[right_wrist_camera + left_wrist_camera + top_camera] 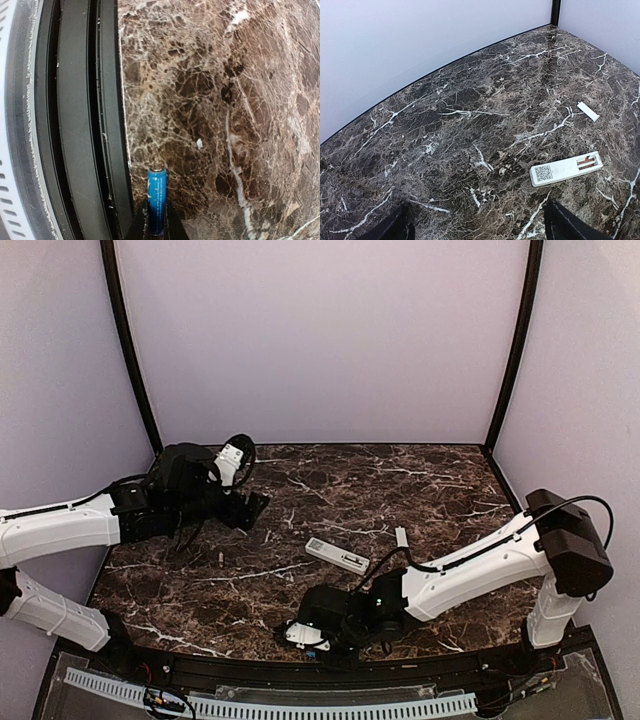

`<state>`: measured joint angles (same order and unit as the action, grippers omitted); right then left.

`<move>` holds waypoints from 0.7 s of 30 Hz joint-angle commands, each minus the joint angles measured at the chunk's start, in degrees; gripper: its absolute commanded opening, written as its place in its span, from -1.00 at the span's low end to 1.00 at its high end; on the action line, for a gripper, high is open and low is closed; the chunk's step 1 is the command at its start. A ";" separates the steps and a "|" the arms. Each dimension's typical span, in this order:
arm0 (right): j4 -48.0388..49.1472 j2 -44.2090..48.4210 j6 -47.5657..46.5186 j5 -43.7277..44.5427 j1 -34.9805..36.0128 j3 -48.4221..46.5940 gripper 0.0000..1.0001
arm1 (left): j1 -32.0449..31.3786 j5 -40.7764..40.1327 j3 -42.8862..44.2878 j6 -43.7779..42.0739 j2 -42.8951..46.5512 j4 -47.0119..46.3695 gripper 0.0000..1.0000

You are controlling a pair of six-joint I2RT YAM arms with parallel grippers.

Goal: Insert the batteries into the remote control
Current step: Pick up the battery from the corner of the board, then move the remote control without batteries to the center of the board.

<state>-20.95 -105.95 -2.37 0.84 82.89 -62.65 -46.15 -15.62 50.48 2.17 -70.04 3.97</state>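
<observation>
Battery (156, 192) lower end hidden at bottom centre, your right gripper (156, 212) pinching it, your left gripper (476, 220) spread wide, fingers cropped, empty.

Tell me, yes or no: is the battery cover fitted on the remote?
No: the cover lies on the table apart from the remote control, whose recess stands open.

Blue battery (156, 200), white remote control (566, 168), brown white-veined marble table (470, 125)
</observation>
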 commanded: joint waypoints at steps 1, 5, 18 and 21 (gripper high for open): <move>-4.65 -2.95 -0.08 -0.57 0.99 -0.13 -1.00 | -0.08 -0.13 1.11 0.02 1.79 1.78 0.77; -5.02 -1.70 -0.17 -1.97 0.60 -0.20 -1.00 | -0.08 -0.03 0.93 -0.02 2.26 1.39 0.77; -14.49 13.91 -8.65 -10.04 -21.59 -6.50 -1.00 | 0.00 15.30 -1.21 -5.39 2.08 -2.58 0.76; -16.70 15.34 -12.03 -11.36 -28.88 -9.14 -1.00 | 0.01 29.53 -2.21 -8.69 -0.53 -3.75 0.73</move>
<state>-32.53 -93.19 -8.16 -8.05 61.30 -68.34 -46.13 -4.51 50.13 -1.21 -68.25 1.91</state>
